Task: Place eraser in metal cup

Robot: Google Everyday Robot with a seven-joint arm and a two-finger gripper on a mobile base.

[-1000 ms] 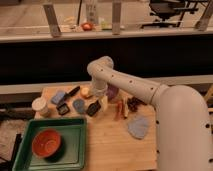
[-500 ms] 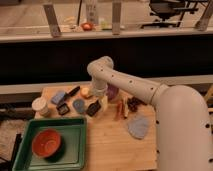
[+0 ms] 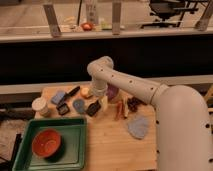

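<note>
- Camera view, nearest to me: a green tray (image 3: 75, 125) with a red bowl (image 3: 46, 142) in it sits well to the near left of the gripper and has no part in this job.
- A grey-blue cloth (image 3: 137, 126) lies to the near right of the gripper, also irrelevant.
- The eraser (image 3: 93, 108) lies flat on the wooden table (image 3: 107, 150), just beside the gripper on its near-left side. Nothing holds it.
- The metal cup (image 3: 79, 105) stands just left of the eraser, a little further from the gripper. I can't see into it well, but since the eraser lies outside it, I judge it's not loaded.
- Another black squarish piece (image 3: 63, 108) and a white cup (image 3: 39, 106) sit further left again. I must not confuse either with the task's pair.
- The gripper (image 3: 101, 101) hangs low over the table below the wrist, fingers spread wide and pinching nothing, as far as I can make out.
- A purple bowl (image 3: 112, 92) and an orange fruit (image 3: 86, 92) sit just behind the gripper.
- My judgement: nothing is done yet. The grasp, lift, carry over the cup and release all remain.
</note>
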